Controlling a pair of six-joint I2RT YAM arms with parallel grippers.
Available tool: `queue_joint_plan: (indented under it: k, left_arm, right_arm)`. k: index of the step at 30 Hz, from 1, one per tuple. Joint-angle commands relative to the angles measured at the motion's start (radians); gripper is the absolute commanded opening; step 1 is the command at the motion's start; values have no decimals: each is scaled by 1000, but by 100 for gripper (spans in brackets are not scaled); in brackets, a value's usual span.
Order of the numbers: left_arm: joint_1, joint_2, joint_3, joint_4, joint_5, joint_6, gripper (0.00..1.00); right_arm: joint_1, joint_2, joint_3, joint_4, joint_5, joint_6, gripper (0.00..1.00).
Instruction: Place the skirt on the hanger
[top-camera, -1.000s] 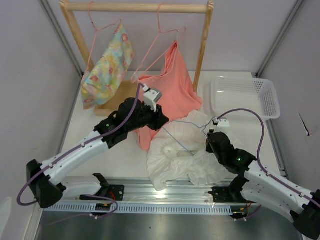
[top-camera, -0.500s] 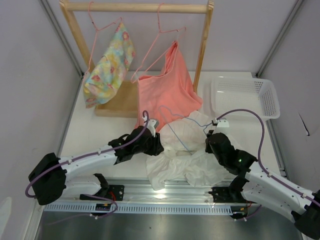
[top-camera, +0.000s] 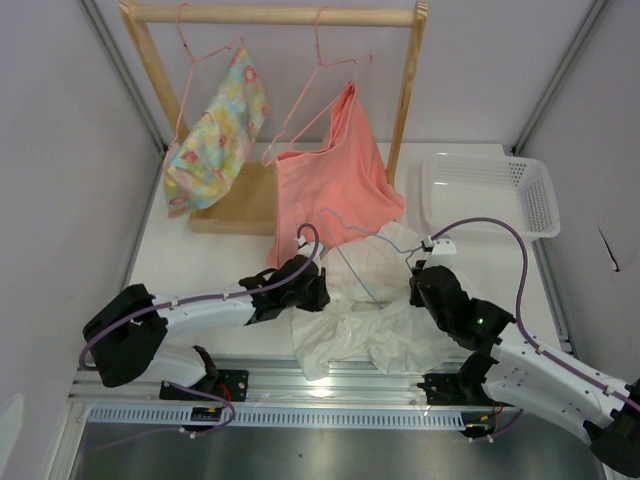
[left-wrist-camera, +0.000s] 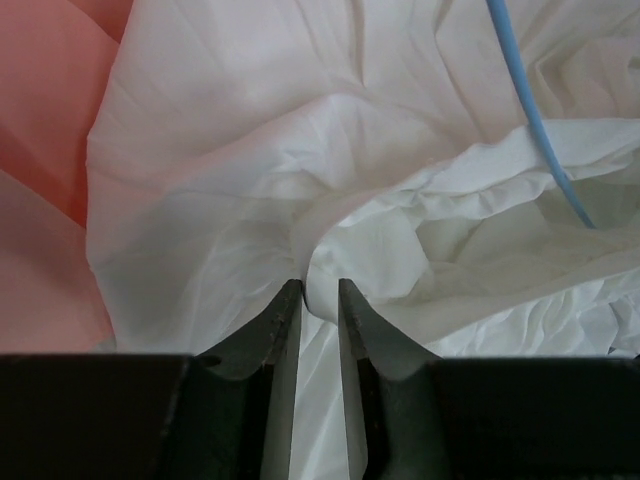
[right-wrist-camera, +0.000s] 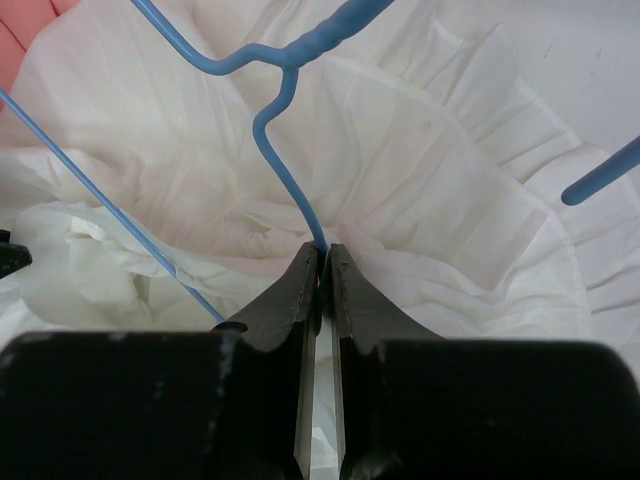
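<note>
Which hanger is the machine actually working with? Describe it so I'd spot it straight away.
Start at the wooden rack at the back, then drop to the white skirt heaped in front of it. Lying across that heap is the blue wire hanger, pinched by the right gripper. It alone is blue and off the rack; the pink hangers hang from its bar.

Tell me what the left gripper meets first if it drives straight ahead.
The skirt: a raised white fold sits at the tips of the left gripper, apparently already between them; depth is unclear.
</note>
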Motion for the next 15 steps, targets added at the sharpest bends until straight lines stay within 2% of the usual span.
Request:
queue_joint_plan:
  k: [1,2,4,6,7,9,12,15]
  left_arm:
    - [-8,40,61,21,-19,-16,20]
    - [-8,48,67,23,-12,-14,11]
    - [-8,56,61,30,10,-14,8]
    - [-8,51,56,64,12,-17,22]
    - [-8,50,53,67,13,-17,26]
    - [-6,54,61,67,12,-16,26]
    - [-5,82,73,66,10,-10,41]
    - [-5,92,67,92,18,-14,33]
  right_arm:
    - [13,-1,55,27,13,-5,0]
    - [16,-6,58,24,13,-8,0]
    - [21,-13,63,21,16,-13,0]
    - [24,-17,67,22,10,-19,0]
    - [24,-15,70,19,7,-20,0]
    - [28,-9,75,22,4,-20,0]
    - [45,-6,75,30,10,-17,0]
    - [53,11,84,28,10,-16,0]
